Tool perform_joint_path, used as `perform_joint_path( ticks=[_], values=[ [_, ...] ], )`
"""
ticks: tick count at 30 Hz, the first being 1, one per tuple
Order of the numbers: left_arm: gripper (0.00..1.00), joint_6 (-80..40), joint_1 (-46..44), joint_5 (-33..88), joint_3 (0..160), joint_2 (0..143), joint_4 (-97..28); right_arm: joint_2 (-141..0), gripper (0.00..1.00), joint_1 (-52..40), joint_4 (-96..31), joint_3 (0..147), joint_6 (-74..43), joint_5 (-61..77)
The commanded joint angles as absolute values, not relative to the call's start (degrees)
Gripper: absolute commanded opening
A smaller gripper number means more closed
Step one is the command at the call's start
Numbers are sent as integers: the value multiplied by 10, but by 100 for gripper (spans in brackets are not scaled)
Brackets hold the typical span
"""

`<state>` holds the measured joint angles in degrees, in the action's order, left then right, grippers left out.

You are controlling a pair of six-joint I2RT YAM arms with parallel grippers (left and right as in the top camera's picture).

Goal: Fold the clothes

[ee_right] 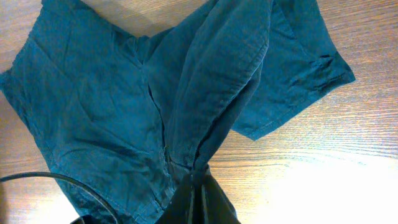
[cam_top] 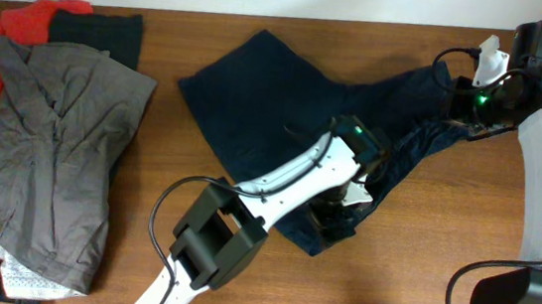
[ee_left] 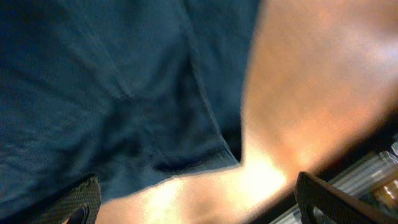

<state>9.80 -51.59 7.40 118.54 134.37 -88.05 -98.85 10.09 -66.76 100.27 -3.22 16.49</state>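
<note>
1. Centrally on the table (cam_top: pixel 418 286), the dark navy shorts (cam_top: pixel 257 91) are laid out, with one part spread flat toward the table's far edge and another part stretched toward the table's far right corner
2. The right gripper (cam_top: pixel 458 102) is seen near the table's far right corner, at the end of that stretched part
3. From the right wrist camera, the right gripper (ee_right: pixel 198 193) is shown with its fingers pressed together on a bunched fold of the shorts (ee_right: pixel 93 93), and the cloth is gathered into a ridge running away from the pinch
4. The left gripper (cam_top: pixel 337 210) is held over the near edge of the shorts, about the table's middle
5. From the left wrist camera, which is blurred, the left gripper (ee_left: pixel 199 208) is shown with its fingers (ee_left: pixel 84 199) spread wide apart and nothing held between them; a hem of the shorts (ee_left: pixel 93 81) and bare table wood are seen below
6. At the table's left end, well apart from the shorts, a pile of garments is stacked: a grey garment (cam_top: pixel 52 151) is spread on top, with a red garment (cam_top: pixel 34 19) and a black garment (cam_top: pixel 98 28) showing from under it toward the table's far edge
</note>
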Motion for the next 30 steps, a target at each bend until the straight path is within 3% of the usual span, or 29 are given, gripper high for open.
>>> perform_joint_path(
  ticks=[1, 8, 14, 19, 21, 22, 23, 30],
  values=[
    [99, -2, -537, -25, 1181, 1324, -845, -987, 4, 106, -662, 1006, -35, 159],
    [98, -10, -557, -59, 1148, 1324, -799, -987, 4, 106, -662, 1006, -35, 158],
    [89, -20, -557, -91, 1062, 1324, -765, -987, 4, 106, -662, 1006, -35, 158],
    [58, -20, -557, -100, 1036, 1324, -756, -987, 4, 106, -662, 1006, -35, 158],
    [31, -20, -557, -107, 1037, 1324, -756, -987, 4, 106, -662, 1006, -35, 158],
    [10, -21, -556, -110, 1037, 1324, -757, -987, 4, 106, -662, 1006, -35, 158],
    [1, -22, -554, -111, 1037, 1324, -757, -987, 4, 106, -662, 1006, -35, 158],
    [1, -24, -473, -117, 1073, 1272, -786, -987, 4, 120, -660, 1007, -35, 166]
  ],
)
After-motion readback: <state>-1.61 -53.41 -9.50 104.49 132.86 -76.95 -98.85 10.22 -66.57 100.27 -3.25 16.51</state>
